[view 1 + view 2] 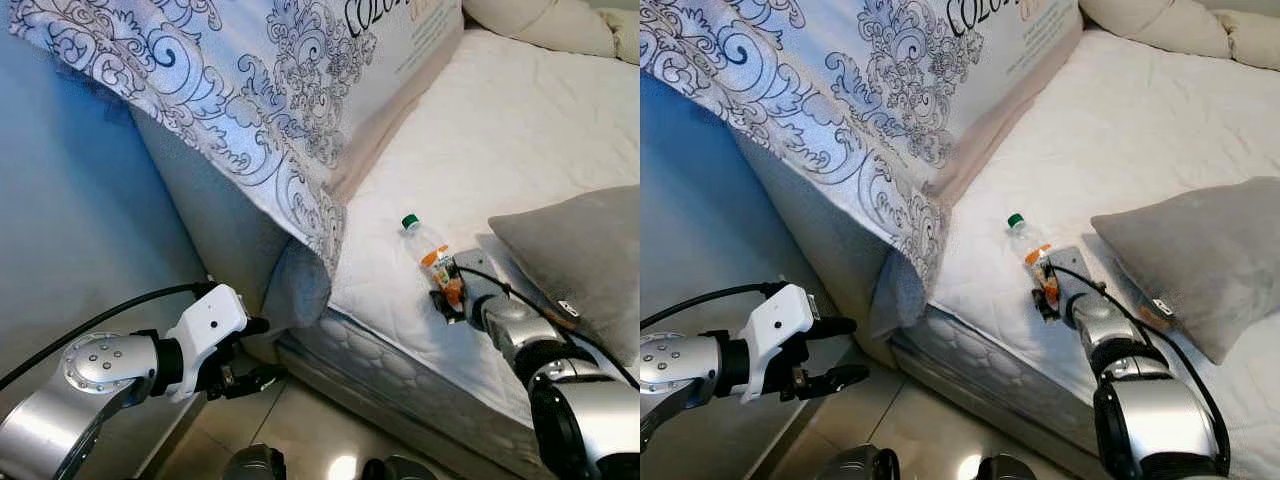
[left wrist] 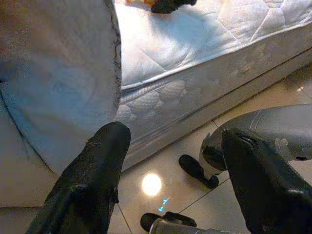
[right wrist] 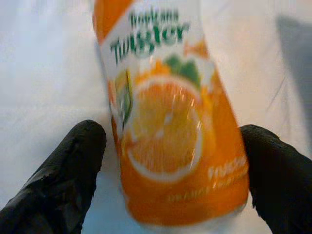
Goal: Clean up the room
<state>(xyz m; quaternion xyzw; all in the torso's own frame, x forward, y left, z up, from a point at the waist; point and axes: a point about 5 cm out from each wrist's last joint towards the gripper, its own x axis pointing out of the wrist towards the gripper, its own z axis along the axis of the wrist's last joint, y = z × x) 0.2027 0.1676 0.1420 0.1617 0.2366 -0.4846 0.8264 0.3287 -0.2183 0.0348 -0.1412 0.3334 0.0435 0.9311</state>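
A clear plastic bottle (image 1: pixel 424 243) with a green cap and an orange juice label (image 3: pixel 165 122) lies on the white mattress (image 1: pixel 520 130) near its front edge. My right gripper (image 1: pixel 447 292) is at the bottle's base, open, with one black finger (image 3: pixel 68 175) on each side of the label. The bottle still rests on the bed. My left gripper (image 1: pixel 258 350) hangs open and empty low down, over the floor beside the bed's corner (image 2: pixel 146 92).
A grey pillow (image 1: pixel 580 260) lies just right of the bottle. A patterned quilt package (image 1: pixel 250 90) leans over the bed's left side. Cream pillows (image 1: pixel 540 20) sit at the back. Tiled floor (image 1: pixel 300 420) lies below; a blue wall (image 1: pixel 70 220) stands left.
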